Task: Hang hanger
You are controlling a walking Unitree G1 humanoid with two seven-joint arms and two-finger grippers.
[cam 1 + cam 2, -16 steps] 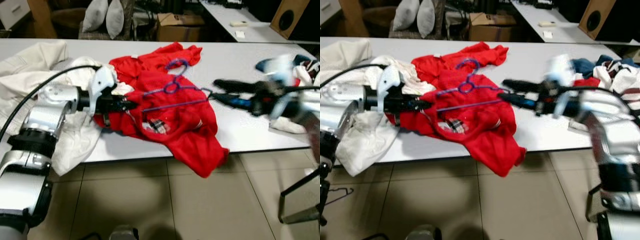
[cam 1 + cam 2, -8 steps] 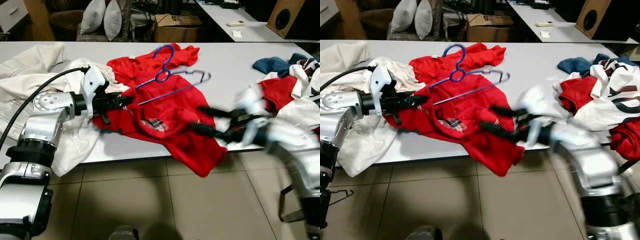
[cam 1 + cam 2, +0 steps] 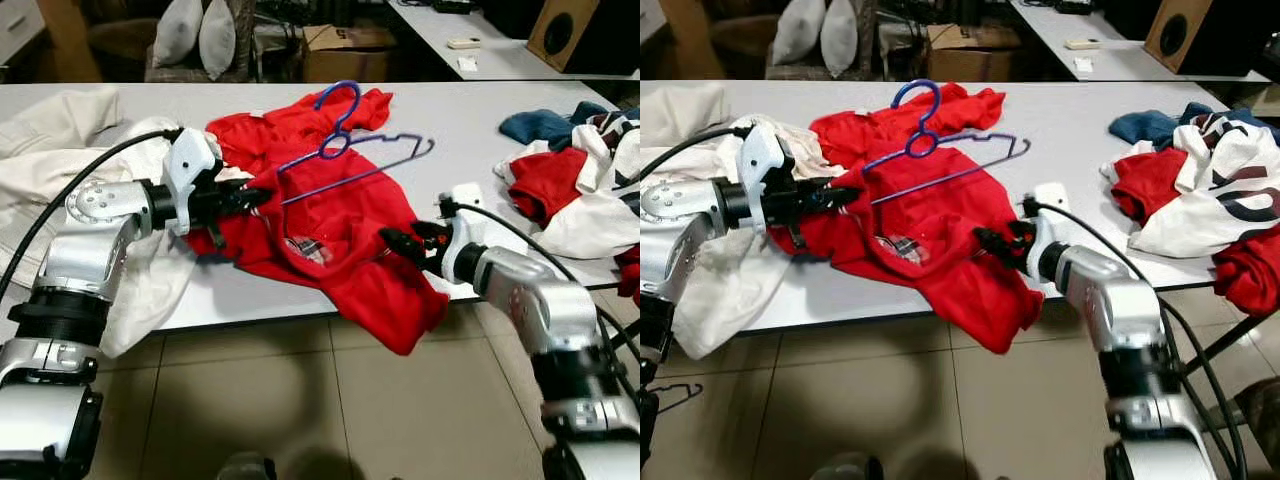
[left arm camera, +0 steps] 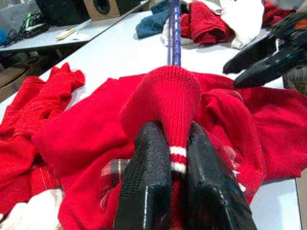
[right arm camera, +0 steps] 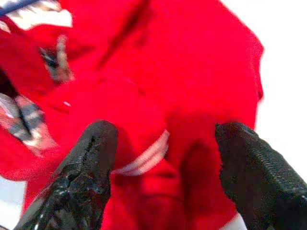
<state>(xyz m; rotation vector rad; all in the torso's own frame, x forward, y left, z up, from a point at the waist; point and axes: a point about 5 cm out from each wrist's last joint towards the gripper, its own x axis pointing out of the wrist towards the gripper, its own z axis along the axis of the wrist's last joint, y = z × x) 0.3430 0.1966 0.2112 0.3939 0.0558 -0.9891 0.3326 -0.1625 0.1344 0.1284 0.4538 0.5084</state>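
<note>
The blue hanger [image 3: 350, 150] is tilted up off the table [image 3: 470, 120], one end buried in the red sweater [image 3: 330, 240], hook toward the far side. The left end effector [image 4: 168, 158] is clamped on a knitted fold of sweater with the hanger's end seemingly inside. The right end effector [image 5: 160, 158] is spread wide just over a striped cuff, holding nothing. If the left pinch has only cloth, the hanger could slide out; pulling the overhanging sweater could drag it to the floor. The left wrist view shows the hanger's bar running out of the fold, which the head views also show.
</note>
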